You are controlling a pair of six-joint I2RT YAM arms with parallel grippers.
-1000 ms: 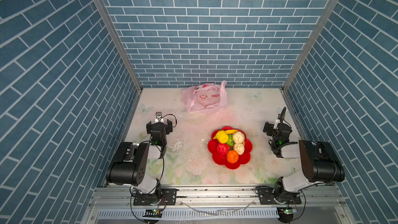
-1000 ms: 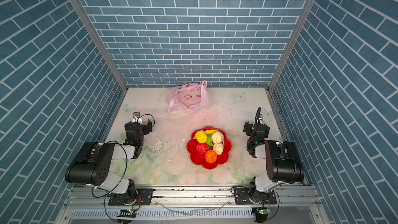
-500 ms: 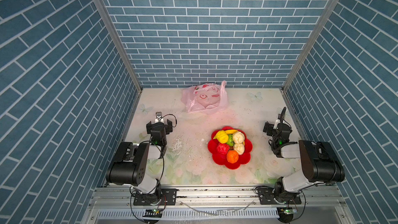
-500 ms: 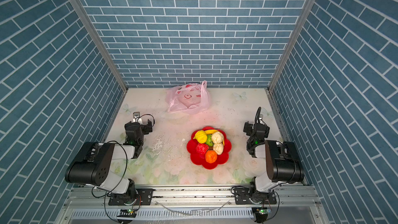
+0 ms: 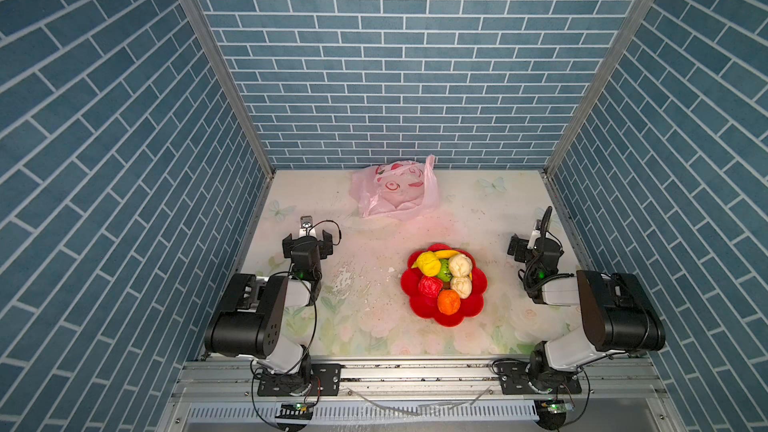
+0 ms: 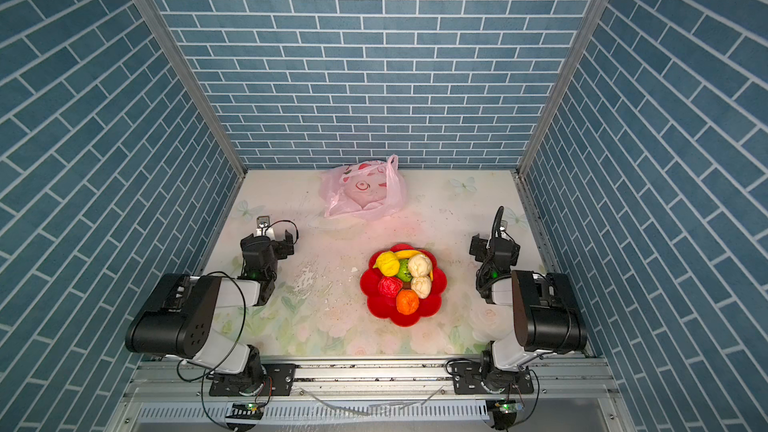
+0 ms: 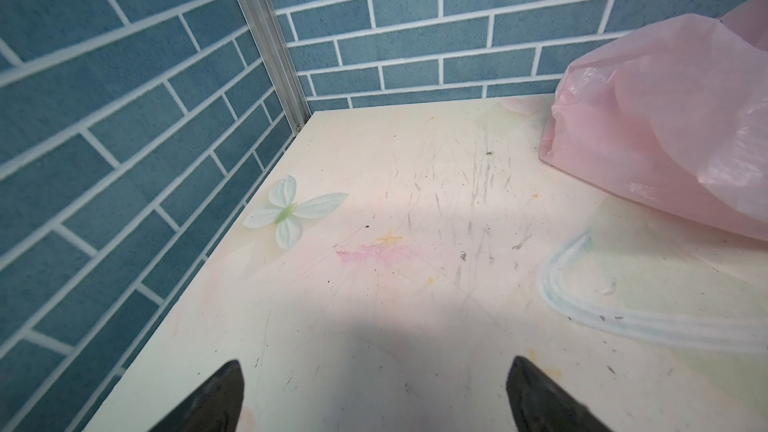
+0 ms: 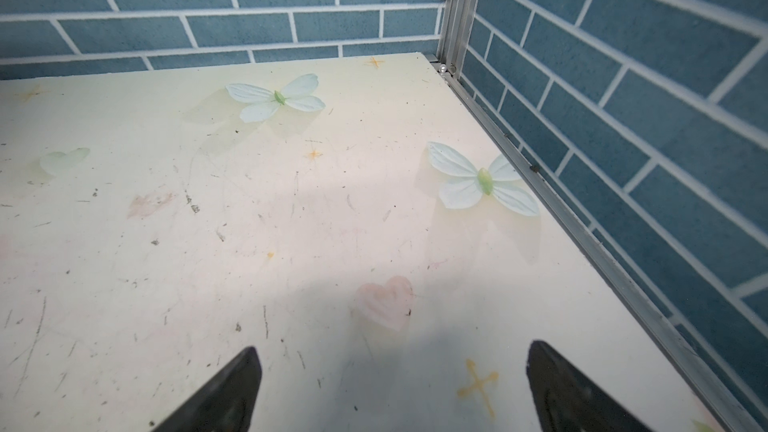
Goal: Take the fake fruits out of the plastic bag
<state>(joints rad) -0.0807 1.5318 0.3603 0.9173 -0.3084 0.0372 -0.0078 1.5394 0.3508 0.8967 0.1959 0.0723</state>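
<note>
Fruits (image 5: 444, 280) on dish (image 5: 420, 306) in both top views alone, left gripper (image 7: 375, 363) splayed facing bag (image 7: 665, 126), right gripper (image 8: 393, 347) splayed, empty

Bulky matte-black joint housings (image 5: 237, 326), white link shells (image 5: 559, 297), looping black cables (image 5: 547, 220); left gripper (image 7: 375, 359) and right gripper (image 8: 392, 347) carry black pointed fingers (image 7: 216, 405).

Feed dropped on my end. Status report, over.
Grippers: left gripper open, right gripper open, both empty. The fake fruits piled on red dish; plastic bag slumped by back wall. Nothing in the way.
</note>
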